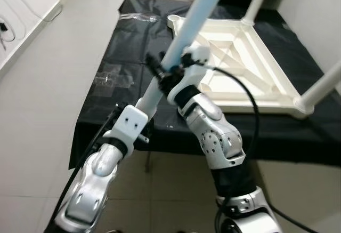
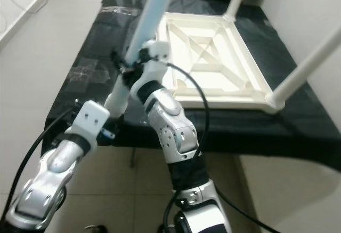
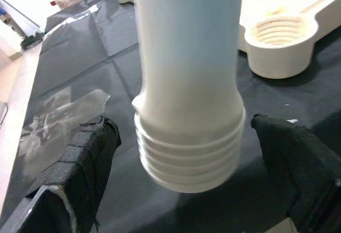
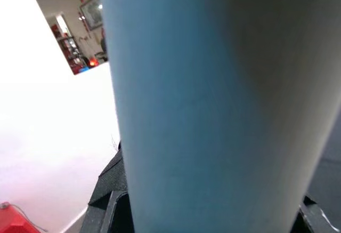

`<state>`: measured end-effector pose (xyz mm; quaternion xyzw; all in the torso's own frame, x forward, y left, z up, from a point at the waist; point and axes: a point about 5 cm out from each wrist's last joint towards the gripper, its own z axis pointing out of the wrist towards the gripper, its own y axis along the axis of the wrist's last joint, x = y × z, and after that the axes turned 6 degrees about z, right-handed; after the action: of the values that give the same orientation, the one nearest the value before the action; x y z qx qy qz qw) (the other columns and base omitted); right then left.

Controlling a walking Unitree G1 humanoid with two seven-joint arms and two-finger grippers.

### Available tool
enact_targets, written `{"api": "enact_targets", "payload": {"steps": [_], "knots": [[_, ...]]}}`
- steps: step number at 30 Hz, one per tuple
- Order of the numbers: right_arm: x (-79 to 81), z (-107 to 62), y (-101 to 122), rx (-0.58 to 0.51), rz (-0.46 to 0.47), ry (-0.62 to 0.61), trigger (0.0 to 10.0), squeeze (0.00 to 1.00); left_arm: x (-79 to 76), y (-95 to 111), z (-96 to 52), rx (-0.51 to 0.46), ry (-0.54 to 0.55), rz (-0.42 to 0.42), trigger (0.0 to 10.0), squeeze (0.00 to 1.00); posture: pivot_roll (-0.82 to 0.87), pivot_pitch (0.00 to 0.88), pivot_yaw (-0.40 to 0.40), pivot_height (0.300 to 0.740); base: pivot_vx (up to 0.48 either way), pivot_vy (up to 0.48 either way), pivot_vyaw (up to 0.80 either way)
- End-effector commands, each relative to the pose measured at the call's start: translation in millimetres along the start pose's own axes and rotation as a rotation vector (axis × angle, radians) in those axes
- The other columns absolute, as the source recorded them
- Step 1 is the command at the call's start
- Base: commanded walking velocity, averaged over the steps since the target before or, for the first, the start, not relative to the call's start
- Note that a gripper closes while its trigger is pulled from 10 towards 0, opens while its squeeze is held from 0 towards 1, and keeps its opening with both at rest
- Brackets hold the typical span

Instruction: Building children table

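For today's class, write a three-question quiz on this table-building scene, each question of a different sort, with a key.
1. True or false: the pale blue table leg is already screwed into the tabletop.
2. Multiple choice: the upturned white tabletop lies on a) the bare floor b) a black cloth c) a chair.
3. Fill in: the lower end of the leg in the left wrist view ends in a white ___.

Key
1. False: the right gripper holds it in the air, and the left gripper has a finger either side of its end.
2. b
3. Screw thread.
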<state>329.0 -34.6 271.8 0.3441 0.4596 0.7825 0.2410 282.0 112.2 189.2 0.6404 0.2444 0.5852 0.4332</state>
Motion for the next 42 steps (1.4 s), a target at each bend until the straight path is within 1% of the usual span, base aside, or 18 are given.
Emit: {"api": "enact_targets", "payload": {"steps": [1,4,8,10,15,16,17,20,31,32,33,34,35,36,37,39,41,42], "knots": [[5.5,-2.4,3.0,-0.006,0.002,0.039,10.0,0.00,1.7,-4.1,1.5,0.011,0.015,0.018,10.0,0.00,0.09,0.152,-0.085,0.740,0.000,0.000,0.00],[5.6,-5.8,3.3,0.007,0.011,0.052,10.0,0.00,4.5,-4.4,4.5,0.007,0.034,0.006,10.0,0.00,0.09,0.147,-0.082,0.740,0.000,0.000,0.00],[8.0,-7.9,3.7,0.015,0.026,0.066,10.0,0.00,3.1,-7.0,4.5,0.015,0.037,-0.009,10.0,0.00,0.09,0.146,-0.080,0.740,0.000,0.000,0.00],[11.5,-11.3,4.0,0.028,0.039,0.091,10.0,0.00,1.9,-8.1,5.9,0.002,0.044,-0.017,10.0,0.00,0.09,0.144,-0.081,0.740,0.000,0.000,0.00],[13.7,-12.2,3.1,0.036,0.044,0.103,10.0,0.00,0.4,-7.9,7.0,-0.005,0.035,-0.018,10.0,0.00,0.08,0.139,-0.080,0.740,0.000,0.000,0.00],[14.1,-12.4,2.7,0.039,0.045,0.106,10.0,0.00,-0.2,-8.0,8.0,-0.007,0.034,-0.019,3.5,0.00,0.08,0.138,-0.080,0.740,0.000,0.000,0.00],[14.6,-12.9,2.7,0.043,0.046,0.109,10.0,0.00,-1.1,-8.2,8.8,-0.008,0.030,-0.026,0.0,0.00,0.08,0.136,-0.080,0.740,0.000,0.000,0.00],[15.1,-13.5,2.5,0.047,0.049,0.112,10.0,0.00,-2.2,-7.9,9.9,-0.014,0.025,-0.034,0.0,0.00,0.08,0.133,-0.079,0.740,0.000,0.000,0.00],[19.3,-19.6,-4.3,0.075,0.038,0.139,10.0,0.00,-2.3,-7.8,11.7,-0.027,0.039,-0.016,0.0,0.00,0.08,0.126,-0.080,0.740,0.000,0.000,0.00],[18.4,-20.6,-5.2,0.074,0.027,0.141,10.0,0.57,-1.8,-8.3,12.0,-0.022,0.039,-0.024,10.0,0.00,0.08,0.124,-0.078,0.740,0.000,0.000,0.00],[15.3,-21.4,-5.9,0.079,0.017,0.160,10.0,1.00,-2.2,-7.5,9.3,-0.037,0.010,-0.072,10.0,0.00,0.08,0.122,-0.076,0.740,0.000,0.000,0.00],[15.3,-21.4,-5.9,0.079,0.017,0.160,10.0,1.00,-2.2,-7.5,9.3,-0.037,0.010,-0.072,10.0,0.00,0.08,0.122,-0.076,0.740,0.000,0.000,0.00],[13.0,-22.0,-6.2,0.082,0.010,0.173,10.0,1.00,-2.5,-6.7,7.2,-0.051,-0.013,-0.108,10.0,0.00,0.08,0.121,-0.077,0.740,0.000,0.000,0.00],[9.6,-22.6,-5.5,0.090,0.010,0.198,10.0,0.00,-4.5,-6.8,3.7,-0.063,-0.056,-0.147,10.0,0.00,0.08,0.122,-0.079,0.740,0.000,0.000,0.00],[4.5,-23.1,-4.5,0.096,0.004,0.221,10.0,0.00,-6.6,-7.2,-0.8,-0.076,-0.105,-0.182,10.0,0.00,0.08,0.124,-0.078,0.740,0.000,0.000,0.00],[4.5,-23.1,-4.5,0.096,0.004,0.221,10.0,0.00,-6.6,-7.2,-0.8,-0.076,-0.105,-0.182,10.0,0.00,0.08,0.124,-0.078,0.740,0.000,0.000,0.00],[-2.1,-25.1,-2.3,0.106,0.006,0.267,10.0,0.00,-10.1,-8.2,-8.1,-0.086,-0.182,-0.224,10.0,0.00,0.08,0.124,-0.079,0.740,0.000,0.000,0.00],[-2.1,-25.1,-2.3,0.106,0.006,0.267,10.0,0.00,-10.1,-8.2,-8.1,-0.086,-0.182,-0.224,10.0,0.00,0.08,0.124,-0.079,0.740,0.000,0.000,0.00]]}}
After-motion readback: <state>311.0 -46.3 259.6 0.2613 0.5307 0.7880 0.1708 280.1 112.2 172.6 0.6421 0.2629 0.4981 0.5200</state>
